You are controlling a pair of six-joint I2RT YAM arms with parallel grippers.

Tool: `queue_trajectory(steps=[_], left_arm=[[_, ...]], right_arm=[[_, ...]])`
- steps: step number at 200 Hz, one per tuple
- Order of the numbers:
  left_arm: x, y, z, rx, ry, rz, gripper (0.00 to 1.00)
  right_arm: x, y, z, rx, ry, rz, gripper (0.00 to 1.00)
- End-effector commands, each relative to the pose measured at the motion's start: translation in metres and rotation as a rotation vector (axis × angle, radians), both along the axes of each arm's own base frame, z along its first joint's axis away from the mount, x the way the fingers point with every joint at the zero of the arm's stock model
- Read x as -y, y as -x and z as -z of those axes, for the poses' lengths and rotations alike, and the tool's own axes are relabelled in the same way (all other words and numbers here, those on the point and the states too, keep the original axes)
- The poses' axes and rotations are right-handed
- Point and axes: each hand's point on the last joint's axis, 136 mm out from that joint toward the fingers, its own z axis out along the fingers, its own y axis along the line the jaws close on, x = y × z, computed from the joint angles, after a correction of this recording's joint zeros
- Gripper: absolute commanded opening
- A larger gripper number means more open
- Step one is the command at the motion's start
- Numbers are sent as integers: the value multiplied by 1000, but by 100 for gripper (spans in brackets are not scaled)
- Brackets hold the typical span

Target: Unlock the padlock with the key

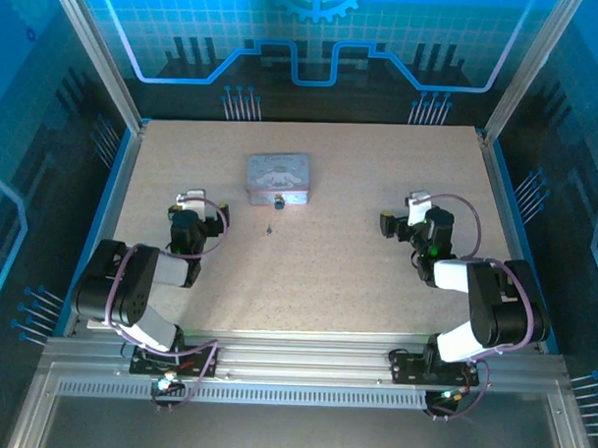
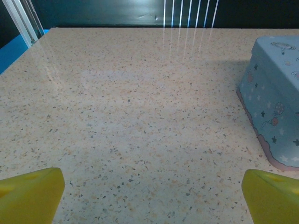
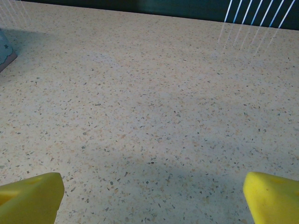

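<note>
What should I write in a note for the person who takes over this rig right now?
Left gripper: open, empty, beside the tin.
Right gripper: open, empty, above bare table.
Padlock lies by the tin's near side; key lies on the table a little nearer the front edge, untouched.
Done: nothing. Left: pick up key, steady padlock, unlock.

From above, the padlock (image 1: 278, 201) is a dark blob against the near edge of the tin (image 1: 278, 176), too small for me to make out its shackle or keyhole. The key (image 1: 268, 230) is a mere speck on the table (image 1: 375, 286); I cannot tell which way it points. In my left wrist view the tin (image 2: 275, 107) runs off the right edge, and my yellow fingertips (image 2: 32, 193) are cropped at the bottom corners. In my right wrist view the tin (image 3: 4, 46) is cut to a sliver of corner at the left edge, and the fingertips (image 3: 271, 198) there are cropped too.
</note>
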Motion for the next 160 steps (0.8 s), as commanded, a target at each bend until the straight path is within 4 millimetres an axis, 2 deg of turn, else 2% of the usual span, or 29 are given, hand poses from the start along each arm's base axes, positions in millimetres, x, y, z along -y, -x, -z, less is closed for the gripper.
queue_trajectory(steps=[1, 24, 48, 60, 74, 89, 98, 100, 104, 113, 136, 160], left_arm=[[0, 12, -31, 111, 33, 3, 99], [-2, 27, -54, 76, 92, -17, 99], [2, 44, -86, 40, 195, -20, 99], [6, 52, -102, 41, 257, -14, 99], [17, 60, -105, -25, 326, 21, 98], [35, 63, -99, -136, 394, 89, 96], [46, 65, -90, -222, 437, 124, 94], [49, 65, -88, -245, 447, 133, 94], [54, 65, -84, -283, 464, 151, 93], [67, 67, -74, -365, 510, 195, 90], [91, 70, -54, -485, 621, 272, 82], [96, 72, -37, -518, 673, 263, 80]], right_arm=[[2, -4, -4, 9, -4, -2, 100], [0, -8, -18, -25, 4, -12, 100], [14, -6, -44, -185, -57, 125, 100], [7, -3, -55, -221, -100, 120, 95], [-7, 2, -67, -252, -146, 108, 91], [-35, 13, -75, -296, -160, 53, 87], [-54, 22, -71, -336, -146, 20, 86], [-60, 26, -69, -348, -141, 9, 85], [-71, 25, -79, -338, -138, -9, 84], [-97, 34, -77, -367, -120, -50, 82], [-165, 57, -61, -461, -122, -138, 72], [-229, 74, -36, -611, -106, -170, 57]])
